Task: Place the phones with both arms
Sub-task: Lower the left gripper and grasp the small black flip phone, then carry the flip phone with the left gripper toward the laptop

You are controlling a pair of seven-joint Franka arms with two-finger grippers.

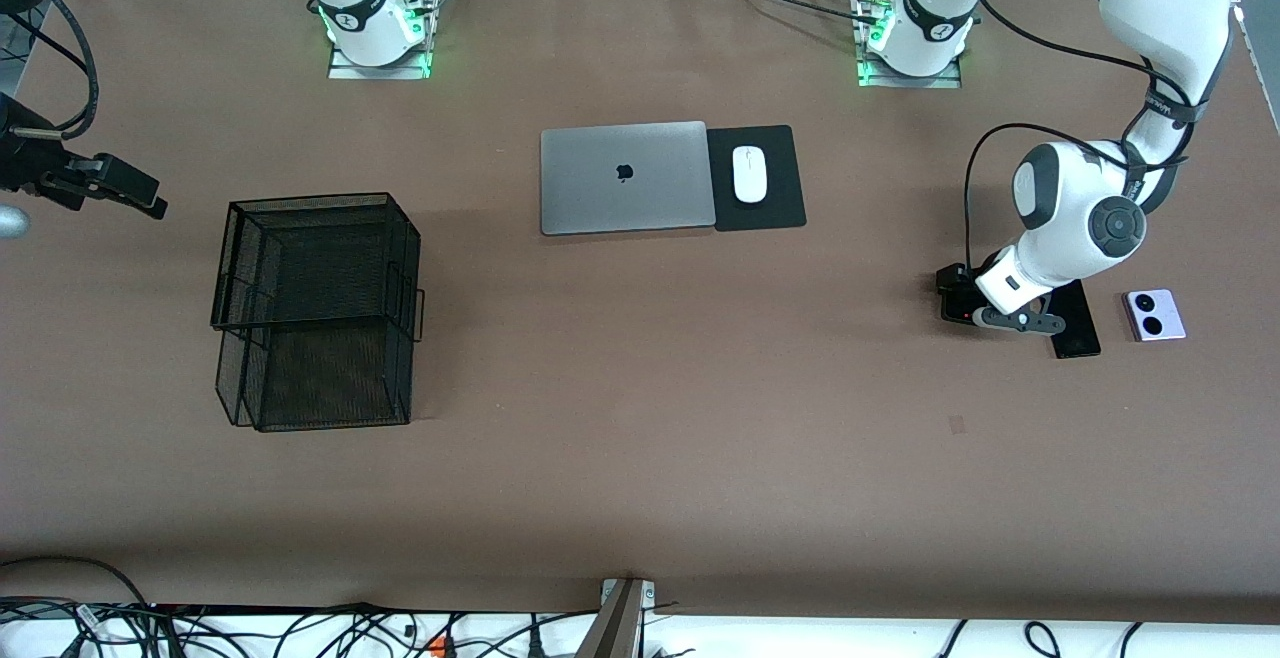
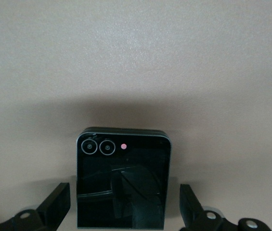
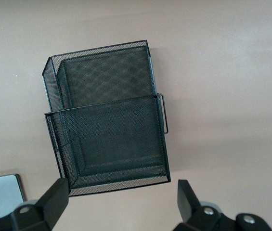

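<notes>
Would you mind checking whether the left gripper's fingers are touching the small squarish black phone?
Apart. In the left wrist view, the open left gripper straddles the small black phone, with brown table showing between each finger and the phone's edges.

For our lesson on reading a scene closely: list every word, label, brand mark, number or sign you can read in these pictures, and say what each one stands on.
No readable words or numbers anywhere.
Apple logo, a sign without letters: on the lid of the silver laptop.
Small dark marking on the left arm: too small to read.
Black phone between the left gripper fingers: two camera rings and a pink dot, no text.
Mesh basket: no label.
</notes>
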